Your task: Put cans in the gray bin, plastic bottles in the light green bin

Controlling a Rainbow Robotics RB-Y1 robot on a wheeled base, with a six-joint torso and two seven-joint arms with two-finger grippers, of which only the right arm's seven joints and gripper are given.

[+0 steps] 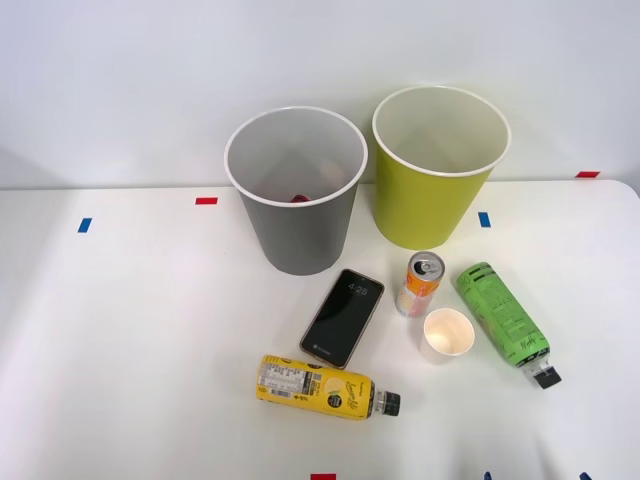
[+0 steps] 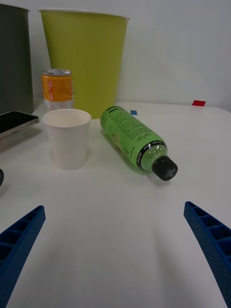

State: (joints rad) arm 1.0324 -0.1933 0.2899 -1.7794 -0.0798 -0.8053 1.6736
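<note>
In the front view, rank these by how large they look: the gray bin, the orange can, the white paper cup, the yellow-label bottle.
1. gray bin, clearly the largest
2. yellow-label bottle
3. and 4. orange can and white paper cup look alike; unranked.

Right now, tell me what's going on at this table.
A sorting job with a red item already in the gray bin. The right gripper is open, holding nothing, facing the green-label bottle, which lies on its side. The yellow-label bottle also lies flat; the can stands beside a paper cup and a phone. The gray bin and light green bin stand behind them.
</note>
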